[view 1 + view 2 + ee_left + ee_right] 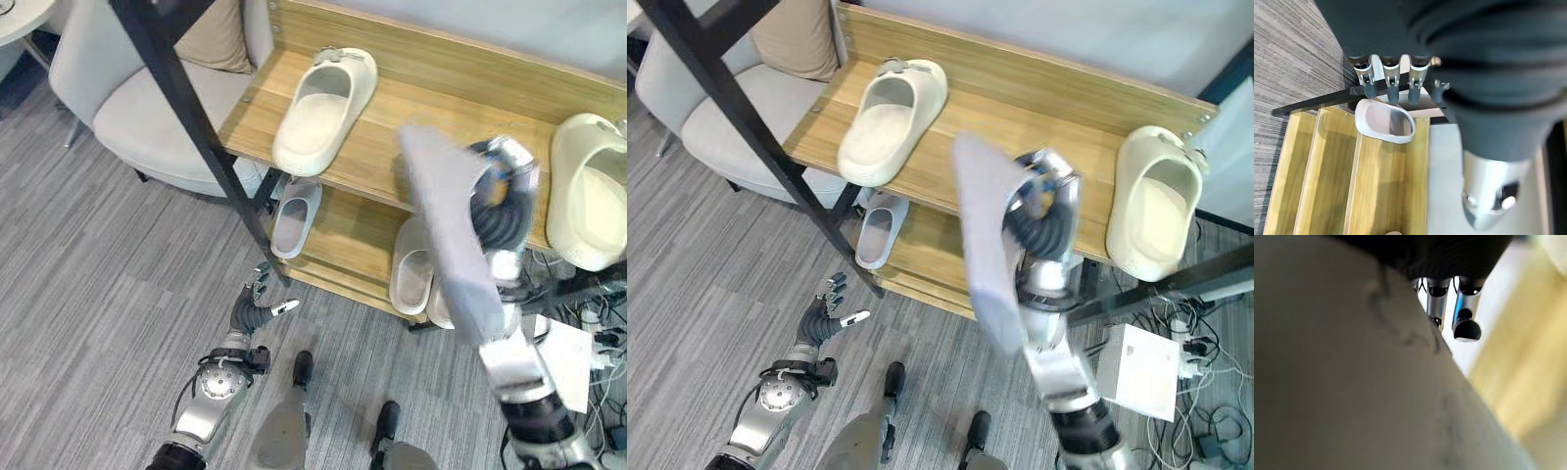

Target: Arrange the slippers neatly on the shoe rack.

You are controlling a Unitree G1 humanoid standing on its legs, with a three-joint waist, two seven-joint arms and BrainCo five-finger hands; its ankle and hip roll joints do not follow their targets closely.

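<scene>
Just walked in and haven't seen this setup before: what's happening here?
The robot is putting slippers on a wooden shoe rack. Its right hand holds a grey slipper raised over the top shelf, between two cream slippers lying there. More slippers sit lower down. The left hand hangs low, fingers relaxed.

Grey slipper (982,245) in the right hand (1046,201) is motion-blurred, hiding that hand's fingers; lower-shelf slippers (411,269) partly hidden.

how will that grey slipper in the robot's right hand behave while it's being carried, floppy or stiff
Probably fairly stiff: the grey slipper hangs long and straight from the right hand without drooping. It looks like moulded foam, so likely light. Held at one end, it may swing or twist.
</scene>
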